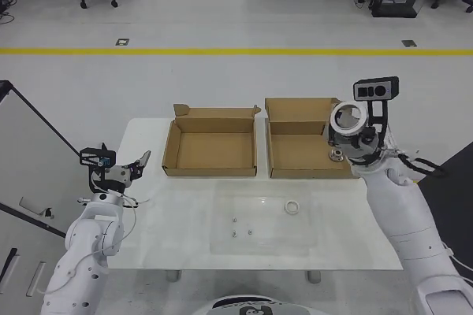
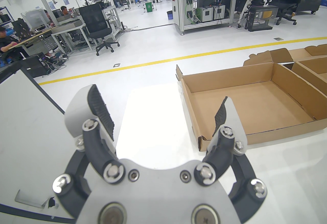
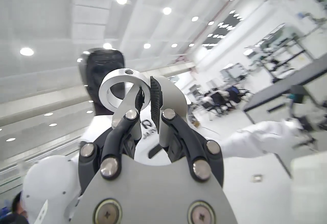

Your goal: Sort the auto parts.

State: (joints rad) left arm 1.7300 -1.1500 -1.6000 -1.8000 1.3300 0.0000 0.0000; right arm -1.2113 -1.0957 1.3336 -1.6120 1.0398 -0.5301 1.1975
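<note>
Right gripper (image 1: 354, 131): holds a big ring (image 1: 348, 118) over the right box (image 1: 296, 154).
Left gripper (image 1: 139, 164): fingers apart, over the table's (image 1: 158, 228) left side.

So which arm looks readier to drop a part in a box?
Right, probably: the right fingers clamp a ring by the right box; the left fingers are open and empty.

The ring (image 3: 117, 73) is bare silvery metal, smooth with a satin sheen. The left box (image 1: 210, 150) and the right box (image 1: 299, 148) are plain brown cardboard, matt, with rough cut edges. The table (image 1: 181, 228) has a white, smooth, faintly glossy top. The tray (image 1: 260, 236) is clear, glossy plastic. The left gripper (image 2: 159, 92) has fingers (image 2: 76, 110) of smooth matt grey metal, black ribbed pads (image 2: 101, 110) and shiny screw heads.
</note>
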